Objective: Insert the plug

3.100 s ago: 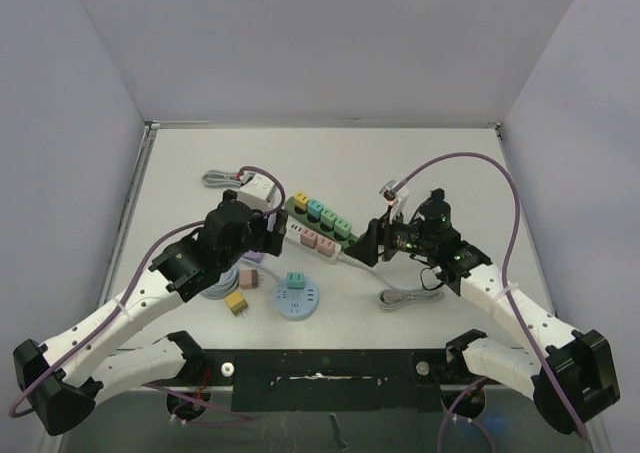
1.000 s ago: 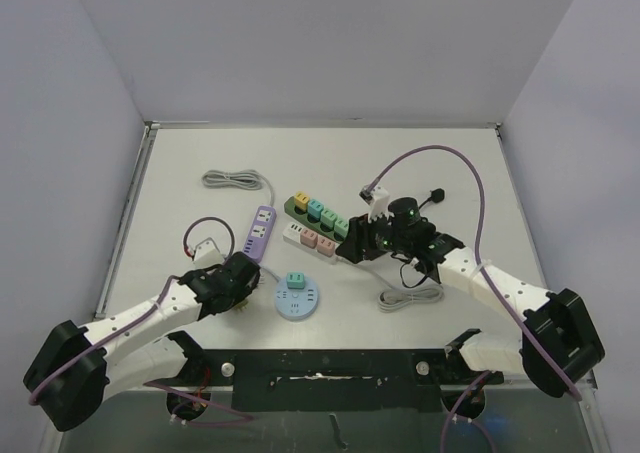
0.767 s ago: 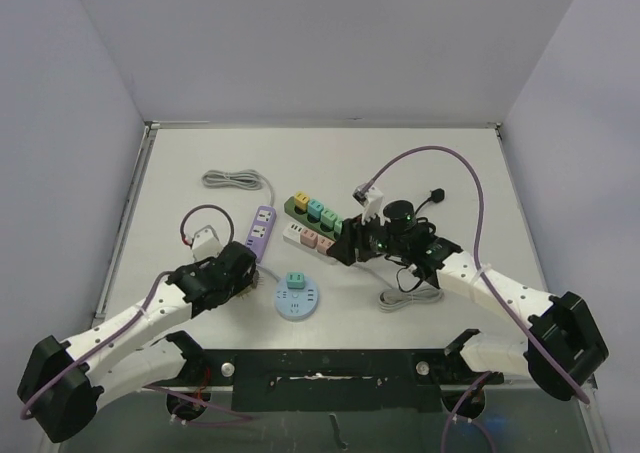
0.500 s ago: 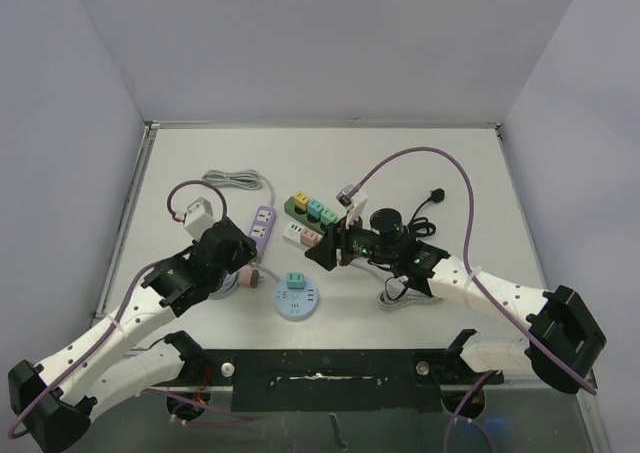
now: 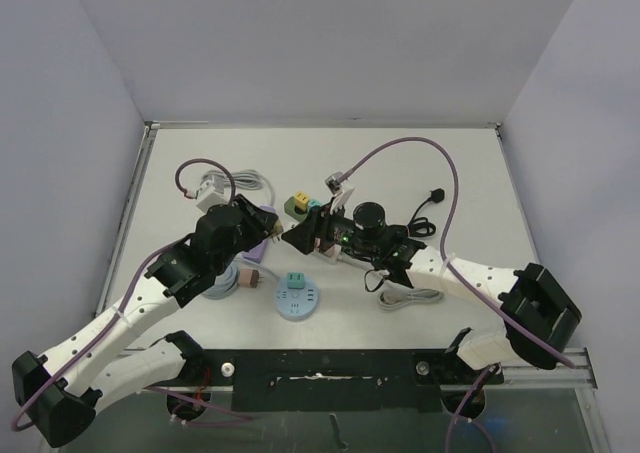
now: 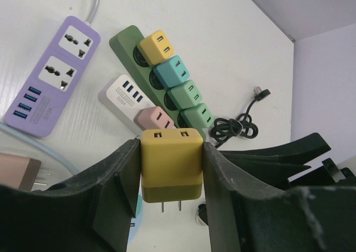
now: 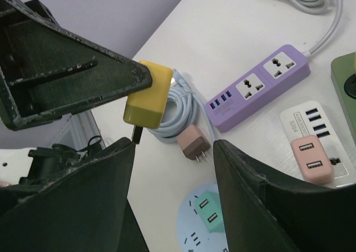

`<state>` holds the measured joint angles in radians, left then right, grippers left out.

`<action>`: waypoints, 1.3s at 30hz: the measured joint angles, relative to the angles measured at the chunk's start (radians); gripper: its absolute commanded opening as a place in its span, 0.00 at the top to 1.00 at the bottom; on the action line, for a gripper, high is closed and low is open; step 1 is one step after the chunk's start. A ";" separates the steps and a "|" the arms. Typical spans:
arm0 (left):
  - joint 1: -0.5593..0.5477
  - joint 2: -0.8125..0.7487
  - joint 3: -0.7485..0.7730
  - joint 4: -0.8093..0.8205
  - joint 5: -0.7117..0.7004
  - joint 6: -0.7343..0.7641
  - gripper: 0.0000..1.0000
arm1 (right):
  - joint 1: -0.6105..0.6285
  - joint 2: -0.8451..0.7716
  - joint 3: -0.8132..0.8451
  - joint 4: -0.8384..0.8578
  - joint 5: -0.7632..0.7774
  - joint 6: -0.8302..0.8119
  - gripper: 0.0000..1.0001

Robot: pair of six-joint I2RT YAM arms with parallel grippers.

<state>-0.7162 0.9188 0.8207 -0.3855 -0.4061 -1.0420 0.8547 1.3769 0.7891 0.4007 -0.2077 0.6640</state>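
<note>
White table (image 5: 460, 163), pale walls | yellow plug (image 6: 171, 152) held off the surface, prongs down, purple strip (image 6: 50, 85) at its 10 o'clock | left gripper (image 6: 171, 173) clamps its flat sides | right gripper (image 7: 173, 152) parted, empty | handling — likely light, rigid, smooth; grip the body, not the prongs

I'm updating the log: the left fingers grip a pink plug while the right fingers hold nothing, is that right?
Not quite: the plug in the left fingers is yellow, not pink, as the left wrist view shows. The right fingers do hold nothing.
</note>
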 measured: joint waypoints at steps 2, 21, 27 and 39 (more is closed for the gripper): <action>0.003 0.000 0.000 0.018 0.023 0.000 0.68 | 0.000 0.016 0.013 0.017 -0.001 0.023 0.41; 0.023 0.012 -0.057 0.116 0.131 -0.040 0.61 | -0.007 0.096 0.040 0.099 -0.045 0.194 0.78; 0.032 0.016 -0.059 0.140 0.153 -0.035 0.34 | -0.040 0.107 0.040 0.133 -0.092 0.208 0.90; 0.088 -0.110 0.000 0.134 0.423 0.378 0.19 | -0.213 0.040 -0.124 0.364 -0.515 0.121 0.92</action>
<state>-0.6285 0.8089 0.8204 -0.2512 0.0170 -0.6643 0.6415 1.4166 0.6651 0.7647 -0.7223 0.7845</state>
